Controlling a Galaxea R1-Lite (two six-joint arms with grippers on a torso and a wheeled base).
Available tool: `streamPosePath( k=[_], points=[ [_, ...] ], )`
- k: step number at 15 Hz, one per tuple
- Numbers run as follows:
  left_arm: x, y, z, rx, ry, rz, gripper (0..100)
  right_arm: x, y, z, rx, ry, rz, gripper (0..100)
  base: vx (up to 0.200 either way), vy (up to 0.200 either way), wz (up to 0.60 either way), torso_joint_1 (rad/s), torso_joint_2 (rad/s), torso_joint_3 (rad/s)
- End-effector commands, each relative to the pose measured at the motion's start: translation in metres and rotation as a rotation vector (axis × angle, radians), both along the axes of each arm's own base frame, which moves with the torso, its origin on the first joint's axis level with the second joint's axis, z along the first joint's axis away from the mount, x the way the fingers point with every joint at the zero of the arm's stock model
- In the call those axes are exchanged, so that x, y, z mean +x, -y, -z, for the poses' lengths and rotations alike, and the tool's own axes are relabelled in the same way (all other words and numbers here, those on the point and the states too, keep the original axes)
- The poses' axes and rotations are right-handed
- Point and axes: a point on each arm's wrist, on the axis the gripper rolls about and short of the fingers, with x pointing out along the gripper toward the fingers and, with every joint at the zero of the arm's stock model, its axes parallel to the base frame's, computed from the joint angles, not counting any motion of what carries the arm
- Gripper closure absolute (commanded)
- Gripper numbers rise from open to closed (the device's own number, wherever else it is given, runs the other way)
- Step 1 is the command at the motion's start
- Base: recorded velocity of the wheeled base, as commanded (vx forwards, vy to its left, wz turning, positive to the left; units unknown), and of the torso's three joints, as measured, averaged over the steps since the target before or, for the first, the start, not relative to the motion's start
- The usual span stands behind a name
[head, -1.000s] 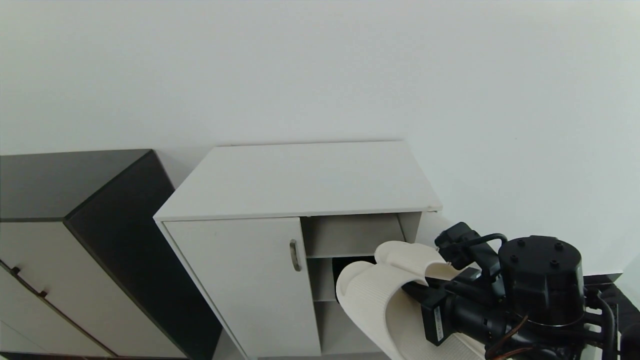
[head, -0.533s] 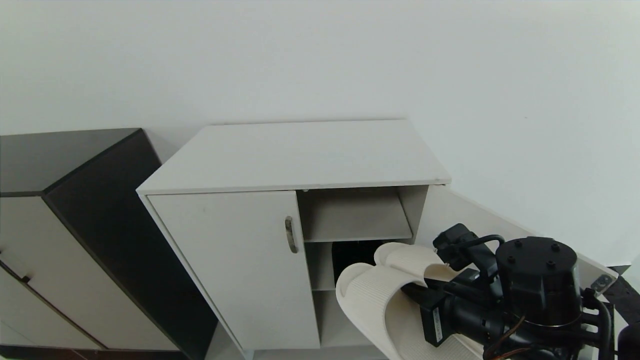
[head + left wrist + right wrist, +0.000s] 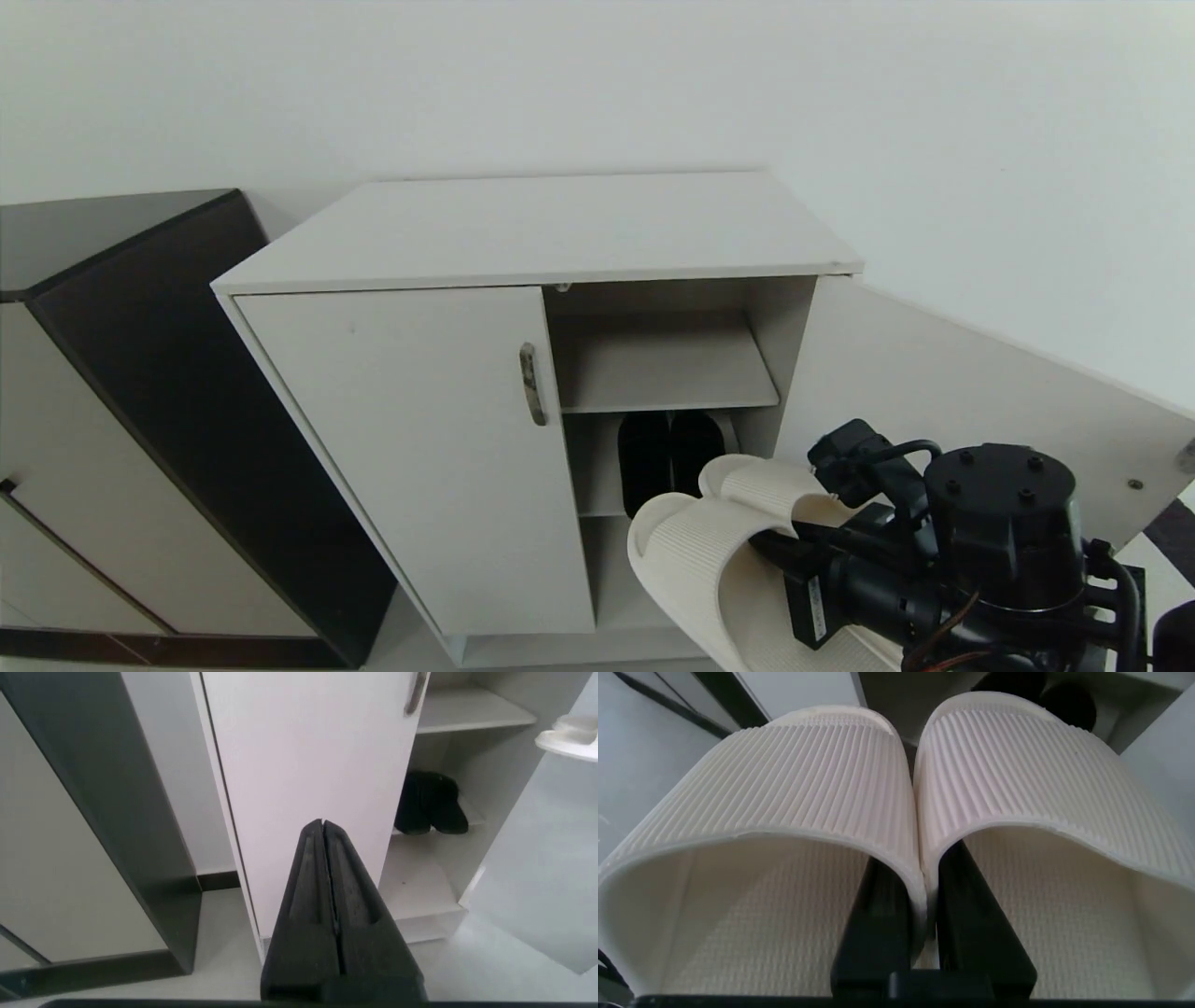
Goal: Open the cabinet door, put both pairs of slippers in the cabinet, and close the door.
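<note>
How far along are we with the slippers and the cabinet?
Done: the right-hand cabinet door stands open, and the black slippers sit on the middle shelf. In hand: the right gripper is shut on the white slippers, held in front of the opening. Left: set that pair inside and close the door.

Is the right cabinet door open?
Open. The right door swings wide, baring black slippers inside the cabinet.
</note>
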Motion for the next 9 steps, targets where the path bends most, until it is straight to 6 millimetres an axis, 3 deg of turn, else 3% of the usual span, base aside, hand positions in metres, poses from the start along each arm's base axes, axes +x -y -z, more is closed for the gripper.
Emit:
streamPosePath(
  k=[1, 9],
  points=[
    [0.0, 0.0, 0.0, 0.0, 0.0, 0.0, 100, 0.0003, -0.0004, 0.0016, -0.005, -0.004, 0.0, 100, 0.0, 0.0, 0.0, -0.149, 0.48, 0.315],
    [0.0, 0.0, 0.0, -0.002, 0.0, 0.0, 100, 0.0005, -0.0006, 0.0035, -0.008, -0.005, 0.001, 100, 0.0, 0.0, 0.0, -0.11, 0.46, 0.345]
  ],
)
